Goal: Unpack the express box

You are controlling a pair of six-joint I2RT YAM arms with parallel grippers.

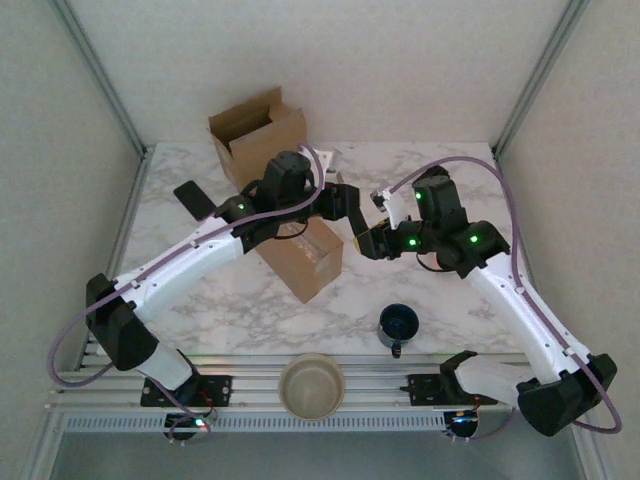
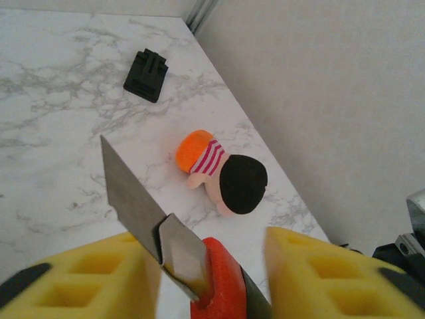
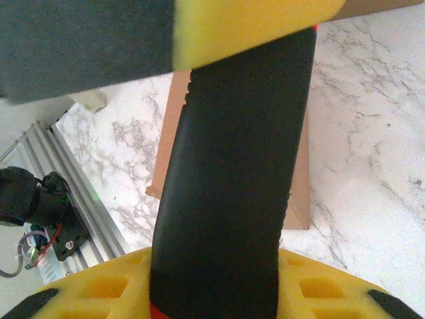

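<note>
The knife (image 2: 189,259) is cut off at its handle; the left arm (image 1: 190,262) hides part of the box (image 1: 308,265).

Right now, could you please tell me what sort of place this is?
Probably a robot test cell: marble-patterned tabletop, plain white walls, left arm and right arm bolted to an aluminium rail.
</note>
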